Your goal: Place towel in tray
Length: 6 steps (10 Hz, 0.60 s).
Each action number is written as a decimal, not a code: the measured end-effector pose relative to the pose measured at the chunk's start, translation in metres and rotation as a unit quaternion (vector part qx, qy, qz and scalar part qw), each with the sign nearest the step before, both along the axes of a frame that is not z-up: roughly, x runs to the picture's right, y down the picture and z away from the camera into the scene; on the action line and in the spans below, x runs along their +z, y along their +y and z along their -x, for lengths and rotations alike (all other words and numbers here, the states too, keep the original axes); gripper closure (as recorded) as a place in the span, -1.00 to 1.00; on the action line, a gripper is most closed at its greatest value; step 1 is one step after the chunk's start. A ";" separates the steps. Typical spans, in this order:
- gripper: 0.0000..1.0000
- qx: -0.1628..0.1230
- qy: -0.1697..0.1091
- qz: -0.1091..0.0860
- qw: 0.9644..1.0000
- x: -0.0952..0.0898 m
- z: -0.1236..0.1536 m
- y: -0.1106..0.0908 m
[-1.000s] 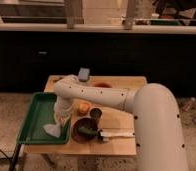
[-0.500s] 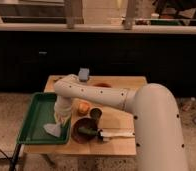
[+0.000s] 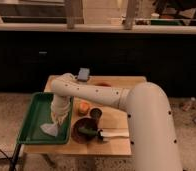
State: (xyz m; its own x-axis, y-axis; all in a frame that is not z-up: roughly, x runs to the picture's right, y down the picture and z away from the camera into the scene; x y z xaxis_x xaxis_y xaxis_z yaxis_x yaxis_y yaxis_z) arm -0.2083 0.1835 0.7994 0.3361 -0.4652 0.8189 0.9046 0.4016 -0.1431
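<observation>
A green tray [image 3: 37, 111] sits on the left part of a wooden table [image 3: 116, 147]. My white arm reaches from the right across the table and bends down over the tray. My gripper [image 3: 57, 120] points down inside the tray's right half. A white towel [image 3: 50, 129] hangs below it, and its lower end rests on the tray floor toward the front middle. The arm's white wrist and the towel blend together, so I cannot make out the grip.
An orange fruit [image 3: 84, 106], a dark cup [image 3: 95, 114] and a dark bowl [image 3: 83, 131] stand just right of the tray. A white utensil [image 3: 114, 134] lies by the bowl. A grey-blue object [image 3: 83, 74] sits at the table's back edge.
</observation>
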 end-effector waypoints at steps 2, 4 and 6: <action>-0.47 -0.014 -0.012 0.005 1.000 0.007 0.011 -0.001; -0.60 -0.023 -0.020 0.010 0.999 0.016 0.023 -0.002; -0.60 -0.026 -0.023 0.014 0.999 0.022 0.027 -0.004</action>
State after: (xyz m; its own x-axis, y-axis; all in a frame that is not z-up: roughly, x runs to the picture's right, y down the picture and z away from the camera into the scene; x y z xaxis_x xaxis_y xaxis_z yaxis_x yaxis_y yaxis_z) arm -0.2352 0.1791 0.8215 0.2732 -0.4581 0.8458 0.9301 0.3503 -0.1107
